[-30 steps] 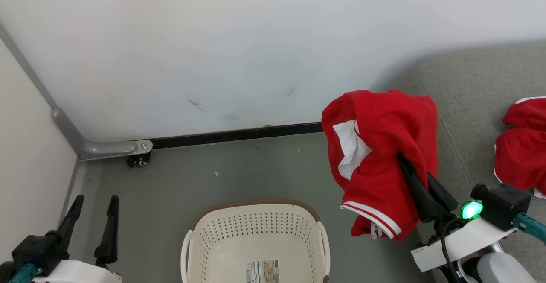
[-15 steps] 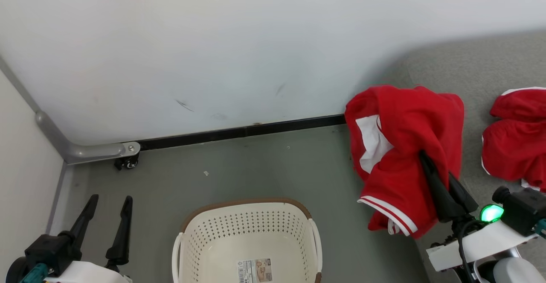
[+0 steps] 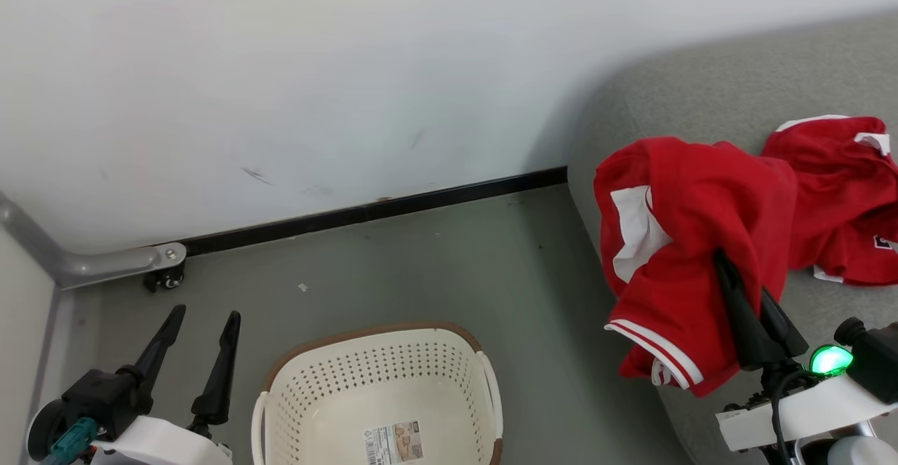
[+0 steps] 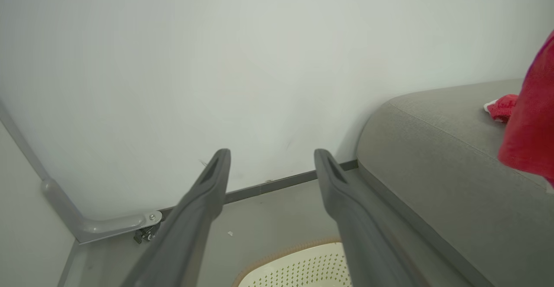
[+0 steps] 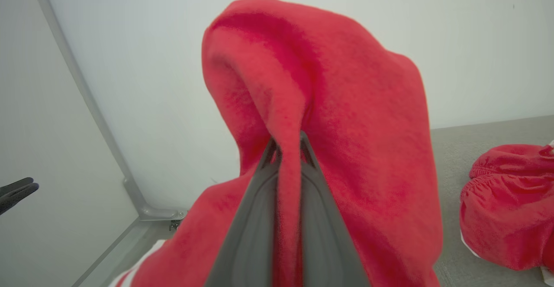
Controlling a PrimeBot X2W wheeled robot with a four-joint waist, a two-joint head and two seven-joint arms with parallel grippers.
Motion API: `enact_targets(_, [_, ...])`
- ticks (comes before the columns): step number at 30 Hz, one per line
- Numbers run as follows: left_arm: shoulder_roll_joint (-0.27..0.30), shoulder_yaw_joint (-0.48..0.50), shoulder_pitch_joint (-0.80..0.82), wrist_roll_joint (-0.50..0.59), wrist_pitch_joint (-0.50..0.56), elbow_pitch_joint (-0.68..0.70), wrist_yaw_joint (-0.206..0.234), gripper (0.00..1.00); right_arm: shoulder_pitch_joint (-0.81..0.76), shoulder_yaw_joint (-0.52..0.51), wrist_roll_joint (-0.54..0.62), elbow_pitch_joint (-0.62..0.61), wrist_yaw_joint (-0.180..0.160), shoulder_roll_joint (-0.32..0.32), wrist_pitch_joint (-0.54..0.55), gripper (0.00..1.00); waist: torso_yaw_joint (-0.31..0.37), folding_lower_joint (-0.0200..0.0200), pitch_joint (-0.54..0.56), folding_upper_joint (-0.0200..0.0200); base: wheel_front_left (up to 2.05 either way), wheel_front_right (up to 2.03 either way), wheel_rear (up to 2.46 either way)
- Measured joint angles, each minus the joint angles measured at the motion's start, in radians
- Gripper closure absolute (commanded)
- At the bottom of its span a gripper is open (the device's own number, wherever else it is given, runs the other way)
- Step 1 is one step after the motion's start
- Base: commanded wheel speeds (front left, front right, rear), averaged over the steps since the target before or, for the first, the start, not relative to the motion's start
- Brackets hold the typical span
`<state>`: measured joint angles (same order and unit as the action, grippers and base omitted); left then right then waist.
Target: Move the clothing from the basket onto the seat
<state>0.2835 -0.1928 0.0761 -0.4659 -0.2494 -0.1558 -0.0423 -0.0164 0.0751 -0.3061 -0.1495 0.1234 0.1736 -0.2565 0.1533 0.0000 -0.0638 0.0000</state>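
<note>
One red garment of the clothing (image 3: 694,240) hangs bunched from my right gripper (image 3: 722,261), which is shut on a fold of it (image 5: 346,105) above the left edge of the grey seat (image 3: 701,93). A second red garment (image 3: 835,191) lies on the seat just behind and to the right. The cream basket (image 3: 365,329) stands on the floor at lower centre, holding just its label sticker. My left gripper (image 3: 206,314) is open and holds nothing, left of the basket; in the left wrist view its fingers (image 4: 216,178) point at the wall.
A white wall with a black baseboard (image 3: 365,212) runs behind the basket. A grey metal bracket with a small caster (image 3: 165,275) sits in the floor's left corner. Grey floor lies between the basket and the seat's edge (image 4: 433,148).
The head camera has turned to the right. My right gripper has carried the held garment rightward, from beside the seat to over its left edge. The left gripper stays open.
</note>
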Motion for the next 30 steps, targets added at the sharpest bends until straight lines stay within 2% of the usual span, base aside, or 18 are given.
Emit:
enact_targets(14, [0.0, -0.002, 0.041, 0.021, 0.0, -0.014, -0.023, 0.0, -0.001, -0.034, 0.02, -0.035, 0.0, -0.038, 0.0, 1.0, 0.111, 0.0, -0.029, 0.0, 0.0, 0.0, 0.0])
enact_targets(30, [0.012, 0.027, 0.042, 0.03, 0.0, -0.017, -0.023, 0.0, -0.002, -0.062, 0.033, -0.021, 0.0, -0.069, 0.0, 1.0, 0.224, 0.0, -0.059, 0.0, 0.0, 0.0, 0.0])
